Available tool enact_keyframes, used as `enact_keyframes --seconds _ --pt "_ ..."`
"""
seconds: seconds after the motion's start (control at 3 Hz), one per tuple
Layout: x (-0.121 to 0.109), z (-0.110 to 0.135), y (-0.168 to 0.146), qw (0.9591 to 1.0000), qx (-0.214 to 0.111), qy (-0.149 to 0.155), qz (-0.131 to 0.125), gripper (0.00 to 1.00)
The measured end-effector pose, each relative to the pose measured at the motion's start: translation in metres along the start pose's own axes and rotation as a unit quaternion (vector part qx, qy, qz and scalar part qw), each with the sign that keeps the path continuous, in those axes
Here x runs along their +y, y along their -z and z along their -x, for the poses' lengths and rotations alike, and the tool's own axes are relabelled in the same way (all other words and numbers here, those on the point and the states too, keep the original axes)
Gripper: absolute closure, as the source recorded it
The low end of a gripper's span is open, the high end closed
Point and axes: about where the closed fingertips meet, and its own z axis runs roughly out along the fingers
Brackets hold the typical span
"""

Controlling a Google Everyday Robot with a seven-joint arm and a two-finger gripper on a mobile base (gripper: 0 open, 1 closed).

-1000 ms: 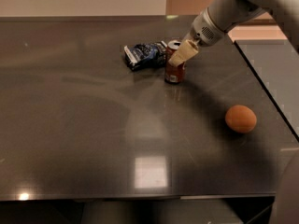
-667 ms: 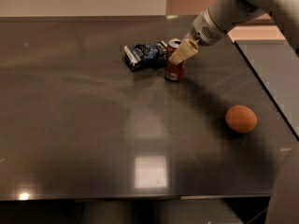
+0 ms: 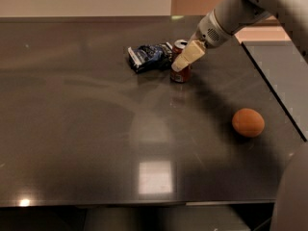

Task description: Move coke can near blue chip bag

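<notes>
The coke can stands upright on the dark table, far centre-right. It is red with a silver top. The blue chip bag lies flat just left of the can, almost touching it. My gripper comes down from the upper right on the white arm and is at the can, with its cream tip crossing the can's front. The middle of the can is hidden behind it.
An orange fruit lies on the table to the right, nearer than the can. The table's right edge runs diagonally past it, with a second grey surface beyond. Part of the robot's body fills the bottom right corner.
</notes>
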Motion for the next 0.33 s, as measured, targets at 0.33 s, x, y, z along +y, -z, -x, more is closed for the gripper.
enact_keyframes --seconds 0.33 --pt "0.0000 0.0000 -0.0001 1.0000 0.000 0.000 0.000 0.00"
